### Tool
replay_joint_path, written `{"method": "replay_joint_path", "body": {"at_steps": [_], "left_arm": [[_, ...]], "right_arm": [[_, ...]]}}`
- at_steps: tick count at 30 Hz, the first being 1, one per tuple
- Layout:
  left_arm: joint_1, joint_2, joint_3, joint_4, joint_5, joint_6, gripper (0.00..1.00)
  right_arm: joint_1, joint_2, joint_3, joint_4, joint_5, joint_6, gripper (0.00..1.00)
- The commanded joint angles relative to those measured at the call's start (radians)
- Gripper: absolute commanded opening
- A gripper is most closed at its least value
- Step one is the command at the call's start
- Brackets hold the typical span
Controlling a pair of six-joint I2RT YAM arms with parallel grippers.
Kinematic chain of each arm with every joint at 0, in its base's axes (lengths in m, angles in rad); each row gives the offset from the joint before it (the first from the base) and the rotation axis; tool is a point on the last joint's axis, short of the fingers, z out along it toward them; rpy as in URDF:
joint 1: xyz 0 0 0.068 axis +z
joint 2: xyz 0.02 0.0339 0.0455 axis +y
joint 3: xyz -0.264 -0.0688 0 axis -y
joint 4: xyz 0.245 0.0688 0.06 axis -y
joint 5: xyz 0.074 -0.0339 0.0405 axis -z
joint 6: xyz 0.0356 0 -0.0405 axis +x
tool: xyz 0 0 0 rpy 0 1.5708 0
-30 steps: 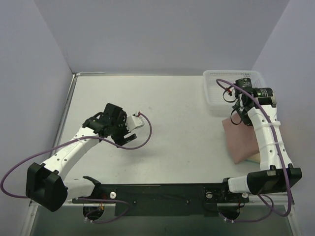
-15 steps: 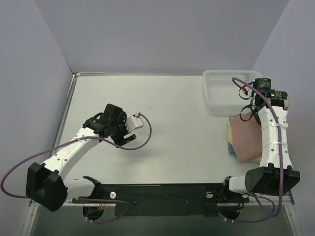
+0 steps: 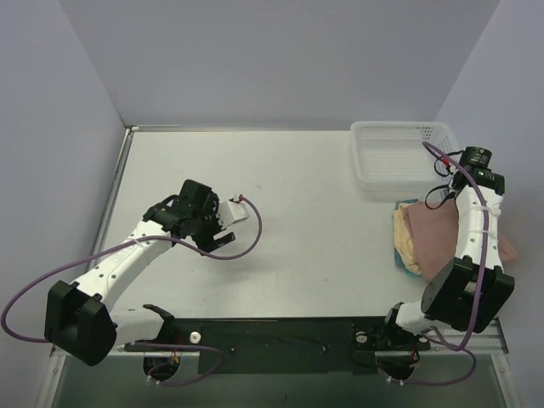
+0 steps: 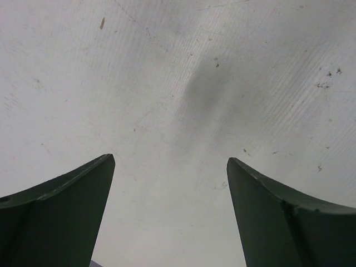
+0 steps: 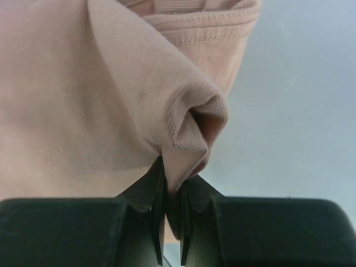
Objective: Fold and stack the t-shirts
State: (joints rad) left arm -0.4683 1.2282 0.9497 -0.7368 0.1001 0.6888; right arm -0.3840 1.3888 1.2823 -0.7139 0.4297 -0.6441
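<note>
While L jaws gape over table (image 4: 178,67) — R jaws pinch pink t-shirt (image 5: 67,100).

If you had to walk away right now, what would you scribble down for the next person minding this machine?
Left claw: open, holding nothing, over bare table.
Right claw: shut on a ribbed edge of the pink shirt.
Shirts: pink lies over the tan shirt, right side, beside the basket.
Done: both in one pile.
To do: let go; pink looks rumpled, probably needs neatening.

Fixed overhead view, close wrist views, pink t-shirt (image 3: 432,236) shared
</note>
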Motion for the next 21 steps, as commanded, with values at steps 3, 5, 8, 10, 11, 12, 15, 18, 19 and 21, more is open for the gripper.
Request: {"method": "replay_joint_path", "body": {"at_steps": [3,5,8,10,11,12,15,18,19,21], "left_arm": [[0.007,-0.018,0.003,0.020,-0.016,-0.002,0.93],[0.008,-0.021,0.001,0.017,-0.022,0.000,0.93],[0.007,-0.024,0.001,0.011,-0.026,0.003,0.93],[0.007,-0.027,0.006,0.007,-0.030,0.005,0.93],[0.007,-0.029,0.006,0.007,-0.030,0.005,0.93],[0.007,-0.030,0.004,0.004,-0.030,0.005,0.93],[0.007,-0.030,0.004,-0.001,-0.027,0.005,0.93],[0.007,-0.030,0.014,-0.009,-0.028,-0.005,0.93],[0.007,-0.032,0.017,-0.015,-0.030,-0.009,0.93],[0.008,-0.051,0.026,-0.026,-0.031,-0.024,0.93]], "right_arm": [[-0.058,0.102,0.017,0.122,0.084,0.058,0.11],[-0.058,0.118,0.037,0.100,0.070,0.112,0.53],[-0.061,0.131,0.072,0.090,0.142,0.159,0.99],[-0.059,0.109,0.077,0.090,0.181,0.179,1.00],[-0.059,0.081,0.080,0.088,0.178,0.204,1.00],[-0.056,0.067,0.077,0.087,0.163,0.213,1.00],[-0.018,-0.037,0.040,0.085,0.013,0.222,1.00],[0.083,-0.125,0.011,0.083,-0.084,0.225,1.00],[0.114,-0.163,-0.007,0.083,-0.106,0.227,1.00],[0.193,-0.232,-0.032,0.083,-0.213,0.236,1.00]]}}
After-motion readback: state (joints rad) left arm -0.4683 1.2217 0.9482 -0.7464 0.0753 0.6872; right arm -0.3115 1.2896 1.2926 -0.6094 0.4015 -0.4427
